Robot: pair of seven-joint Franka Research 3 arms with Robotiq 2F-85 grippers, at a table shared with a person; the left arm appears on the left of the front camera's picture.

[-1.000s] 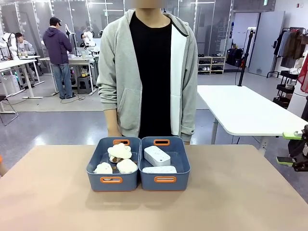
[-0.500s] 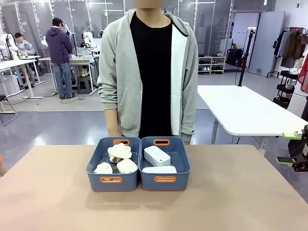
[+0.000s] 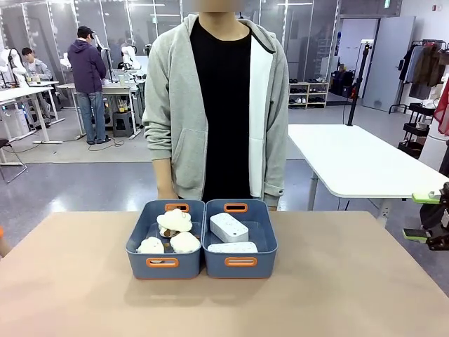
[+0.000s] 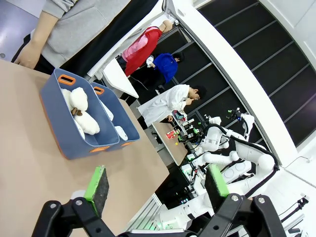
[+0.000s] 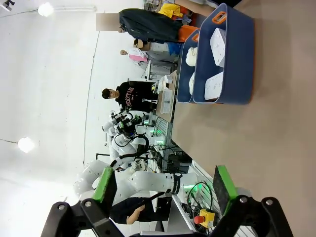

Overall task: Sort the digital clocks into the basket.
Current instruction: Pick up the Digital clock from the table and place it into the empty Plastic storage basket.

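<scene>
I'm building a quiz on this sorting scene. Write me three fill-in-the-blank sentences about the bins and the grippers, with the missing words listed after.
1. Both white rounded plastic digital clocks lie in the blue rectangular plastic basket on the picture's ____ side in the front view.
2. The other blue plastic bin holds ____ fluffy white plush toys.
3. The left gripper and the right gripper both stand ____, holding nothing.

Missing words: right; three; open
</scene>
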